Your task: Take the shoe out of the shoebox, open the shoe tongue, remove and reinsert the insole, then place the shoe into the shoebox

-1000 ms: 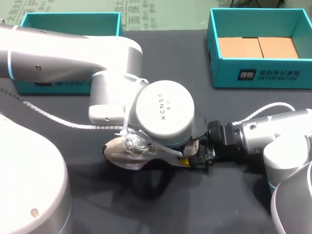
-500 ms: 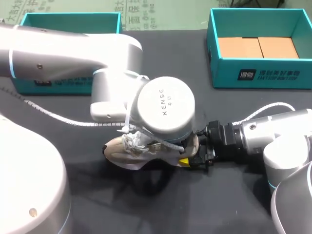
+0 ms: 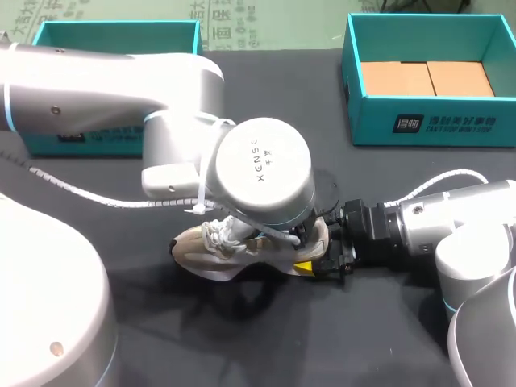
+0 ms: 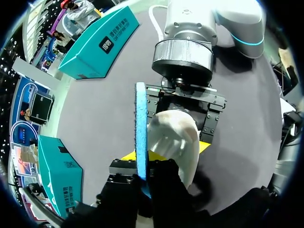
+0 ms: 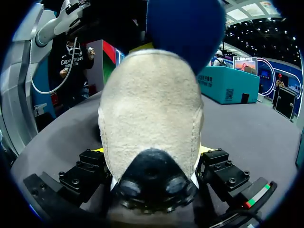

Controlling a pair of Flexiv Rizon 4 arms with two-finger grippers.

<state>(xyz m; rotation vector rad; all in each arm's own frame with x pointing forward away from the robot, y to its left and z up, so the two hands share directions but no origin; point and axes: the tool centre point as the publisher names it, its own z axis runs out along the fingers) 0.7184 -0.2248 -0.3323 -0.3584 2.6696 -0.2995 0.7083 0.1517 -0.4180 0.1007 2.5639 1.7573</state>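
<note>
1. Done: the shoe (image 3: 242, 246) is out of the box. It lies on its sole on the black table (image 3: 242, 347), mid-table, toe toward our left.
2. The right gripper (image 3: 326, 262) comes in low from the right and is clamped on the heel, one finger on each side.
3. The left gripper (image 4: 142, 166) is pinched on the blue insole (image 4: 140, 123). The insole stands on edge above the heel opening. We judge it only partly out, though the wrist hides the opening from overhead.
4. We can't see the tongue. We assume it's open, since the insole is up.
5. Left to do: pull the insole the rest of the way out, release it, then put the shoe in the box.
6. The right teal box (image 3: 427, 121) with the cardboard floor and the left teal box (image 3: 113, 36) sit at the far corners, both well apart from the shoe. We can't tell which one is the lid.
7. There is open cloth near and far of the shoe. The tight spot is over the shoe itself, where the left wrist sits just above it and the right gripper's fingers are at the heel.
8. Boxing the shoe means clearing the box's near wall. We also watch the white cable (image 3: 97, 197) trailing off the left arm.
</note>
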